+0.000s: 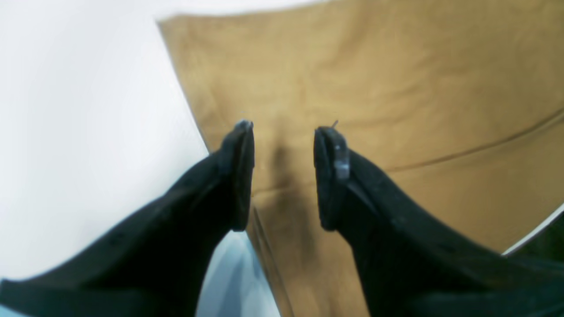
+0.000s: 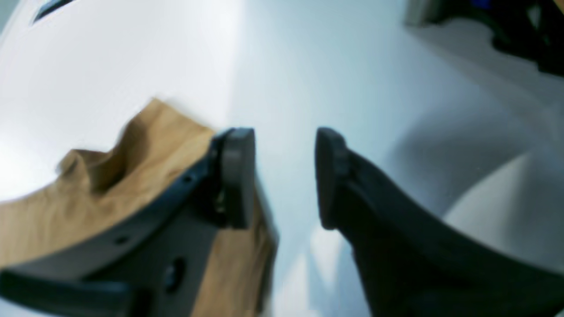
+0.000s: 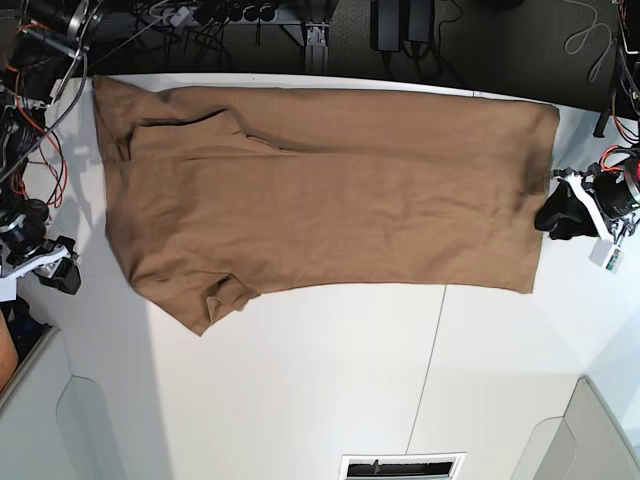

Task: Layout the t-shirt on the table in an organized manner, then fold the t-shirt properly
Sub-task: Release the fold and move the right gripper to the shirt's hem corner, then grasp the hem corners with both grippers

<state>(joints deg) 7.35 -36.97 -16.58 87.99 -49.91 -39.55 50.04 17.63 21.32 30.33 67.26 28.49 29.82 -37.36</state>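
T-shirt: tan-brown t-shirt (image 3: 330,195) lies spread across the far half of the table (image 3: 330,390), long axis running left to right in the base view.
Shirt edges: straight hem at the right end, sleeves at the left end; the near sleeve (image 3: 215,295) juts toward the near side with a small fold at its edge.
Shirt surface: mostly flat, with a crease line running from the far-left sleeve toward the middle.
Table: white, with a thin dark seam (image 3: 430,370) running from the shirt's near edge toward the near side.
Left claw: left claw (image 1: 284,127) sits at the right edge of the base view (image 3: 560,215), just beside the shirt's hem.
Left claw state: fingers spread apart, nothing between them; in the left wrist view the tan cloth (image 1: 374,88) shows through the gap and beyond the tips.
Right claw: right claw (image 2: 285,132) sits at the left edge of the base view (image 3: 60,275), in the air above bare table, a little apart from the shirt's sleeve end.
Right claw state: fingers spread, holding nothing; white table shows between them in the right wrist view, and a rumpled bit of tan cloth (image 2: 132,176) lies to the left behind one finger.
Surroundings: cables and dark equipment (image 3: 230,15) lie beyond the far edge of the table.
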